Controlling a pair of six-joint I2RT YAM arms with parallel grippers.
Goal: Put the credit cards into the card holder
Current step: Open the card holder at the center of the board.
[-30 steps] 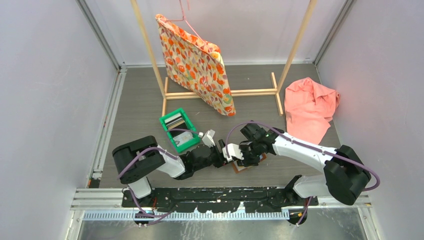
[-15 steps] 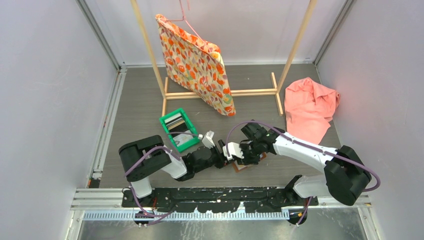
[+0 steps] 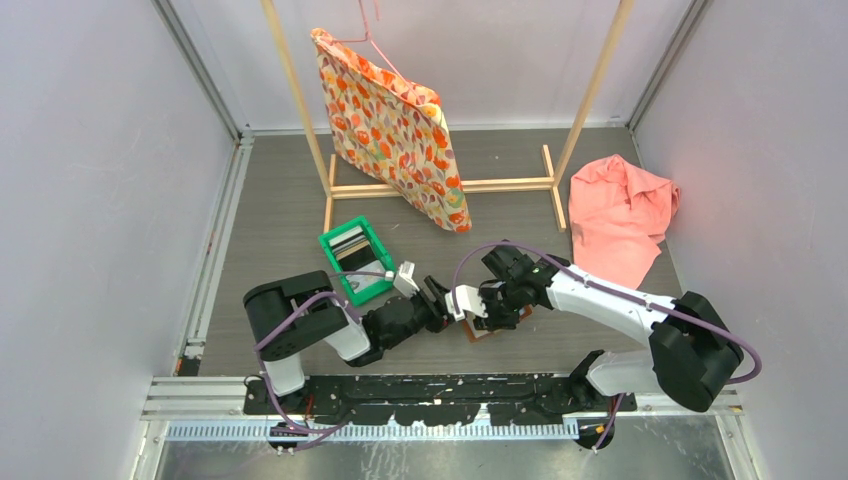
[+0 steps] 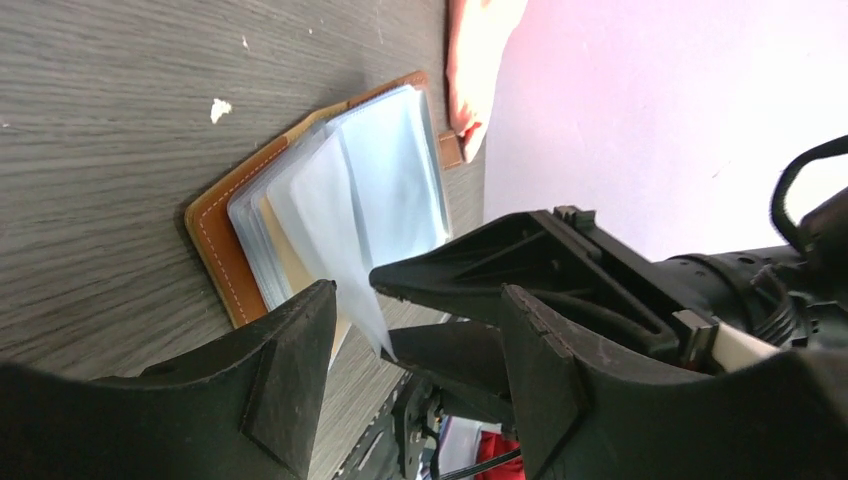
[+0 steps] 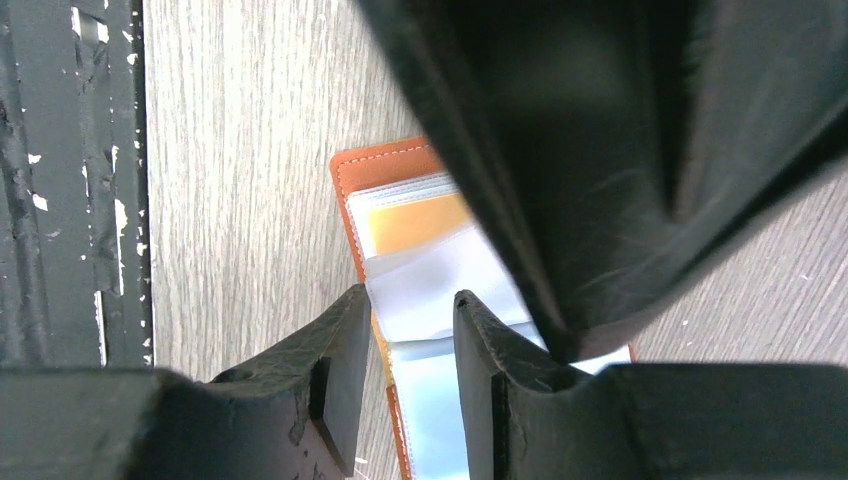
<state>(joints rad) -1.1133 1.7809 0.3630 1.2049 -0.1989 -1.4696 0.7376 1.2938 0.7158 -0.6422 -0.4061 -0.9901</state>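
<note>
Status: early in the task; 1 card appears loaded, the rest not.

Card holder [image 4: 212,245]: lies open and flat on the table [image 4: 100,120], near the front edge between the 2 arms, brown leather cover underneath, clear sleeves fanned upward. 1 sleeve [image 4: 345,245] stands lifted off the stack.

Yellow card [image 5: 418,222]: sits inside a sleeve near the stitched end of the holder. Counted as done, as far as the right wrist view shows.

Other credit cards [image 3: 350,243]: stacked in the green bin [image 3: 326,242], well apart from the holder, to its left. Exact count unreadable from above.

Right claw [image 5: 412,320]: narrow, fingers apart, straddling the lifted sleeve. Whether it actually presses the sleeve, I cannot tell.

Left claw [image 4: 415,330]: wide, nothing between its fingers, pointing at the holder just beside the right claw.

Left to do, by my reading: bring each remaining card from the bin and slide it into a free sleeve. No card is in transit now.
</note>
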